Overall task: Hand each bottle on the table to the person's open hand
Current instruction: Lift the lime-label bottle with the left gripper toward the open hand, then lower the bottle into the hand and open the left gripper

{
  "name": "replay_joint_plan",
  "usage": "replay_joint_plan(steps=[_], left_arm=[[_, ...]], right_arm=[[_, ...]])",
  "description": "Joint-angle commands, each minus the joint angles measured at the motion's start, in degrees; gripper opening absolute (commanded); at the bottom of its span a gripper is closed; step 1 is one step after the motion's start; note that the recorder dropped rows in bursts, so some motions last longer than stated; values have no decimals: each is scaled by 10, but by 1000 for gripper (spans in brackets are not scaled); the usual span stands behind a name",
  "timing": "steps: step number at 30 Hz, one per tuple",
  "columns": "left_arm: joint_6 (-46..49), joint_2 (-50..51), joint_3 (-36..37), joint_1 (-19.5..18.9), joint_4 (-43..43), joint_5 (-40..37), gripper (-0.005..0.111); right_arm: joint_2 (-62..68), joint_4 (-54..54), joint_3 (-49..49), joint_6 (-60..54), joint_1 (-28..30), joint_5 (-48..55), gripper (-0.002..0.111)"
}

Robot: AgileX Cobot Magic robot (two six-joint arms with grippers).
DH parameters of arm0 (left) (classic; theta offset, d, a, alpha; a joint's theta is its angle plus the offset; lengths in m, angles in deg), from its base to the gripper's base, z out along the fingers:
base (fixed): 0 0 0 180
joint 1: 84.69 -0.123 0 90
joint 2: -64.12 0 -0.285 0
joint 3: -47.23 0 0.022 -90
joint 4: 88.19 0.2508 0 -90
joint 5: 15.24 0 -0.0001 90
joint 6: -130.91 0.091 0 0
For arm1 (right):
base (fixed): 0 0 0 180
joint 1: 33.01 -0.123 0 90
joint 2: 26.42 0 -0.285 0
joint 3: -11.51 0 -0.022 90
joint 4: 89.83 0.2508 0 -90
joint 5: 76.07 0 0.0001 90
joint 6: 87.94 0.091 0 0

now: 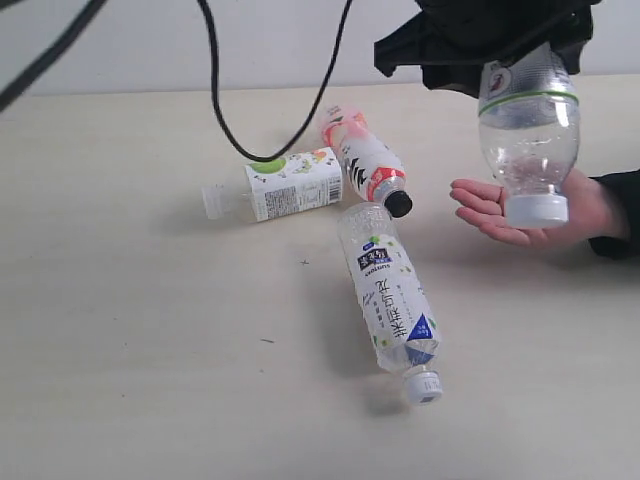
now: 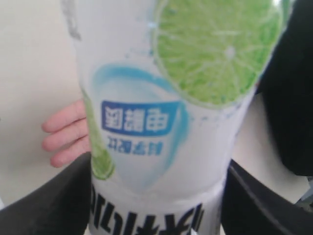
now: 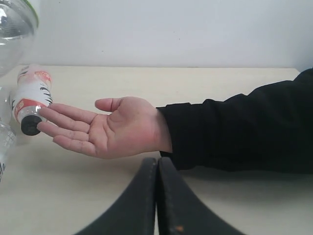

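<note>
Exterior view: three plastic bottles lie on the pale beige wood-grain surface: a white-labelled bottle, a pinkish-red black-capped bottle and a blue-labelled clear bottle. The left pincer clamps a clear green-banded bottle cap-down over the bare open palm.

Left wrist view: its lime label fills the frame.

Right wrist view: the right pincer is closed and empty, near the palm.

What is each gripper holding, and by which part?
The left gripper holds the green-labelled bottle upside down by its labelled body, cap above the person's open hand. The right gripper is shut on nothing.
</note>
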State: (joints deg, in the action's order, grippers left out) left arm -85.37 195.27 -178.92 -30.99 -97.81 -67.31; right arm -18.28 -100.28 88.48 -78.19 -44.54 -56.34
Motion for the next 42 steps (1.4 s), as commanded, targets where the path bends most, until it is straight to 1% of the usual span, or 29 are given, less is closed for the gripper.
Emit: replay_joint_plan(steps=[1,4,11,14,19,29,34,42], left_arm=[[-26,51,-70,4,3,-56,0],[-33,78,-86,4,-7,-56,0],[-34,121,-86,2,-25,19,0],[-34,135,-86,-2,-35,29,0],[-27,159,-86,-12,-95,31,0],[-23,179,-86,-18,-116,30,0],[-9,193,-86,-18,-153,30,0],[-2,196,-86,-18,-156,39,0]], right_arm=[[-4,-2,2,-1,3,-7,0],[-4,-2,2,-1,3,-7,0],[-4,-2,2,-1,3,-7,0],[-4,-2,2,-1,3,-7,0],[-4,-2,2,-1,3,-7,0],[-4,-2,2,-1,3,-7,0],[-4,-2,2,-1,3,-7,0],[-4,-2,2,-1,3,-7,0]])
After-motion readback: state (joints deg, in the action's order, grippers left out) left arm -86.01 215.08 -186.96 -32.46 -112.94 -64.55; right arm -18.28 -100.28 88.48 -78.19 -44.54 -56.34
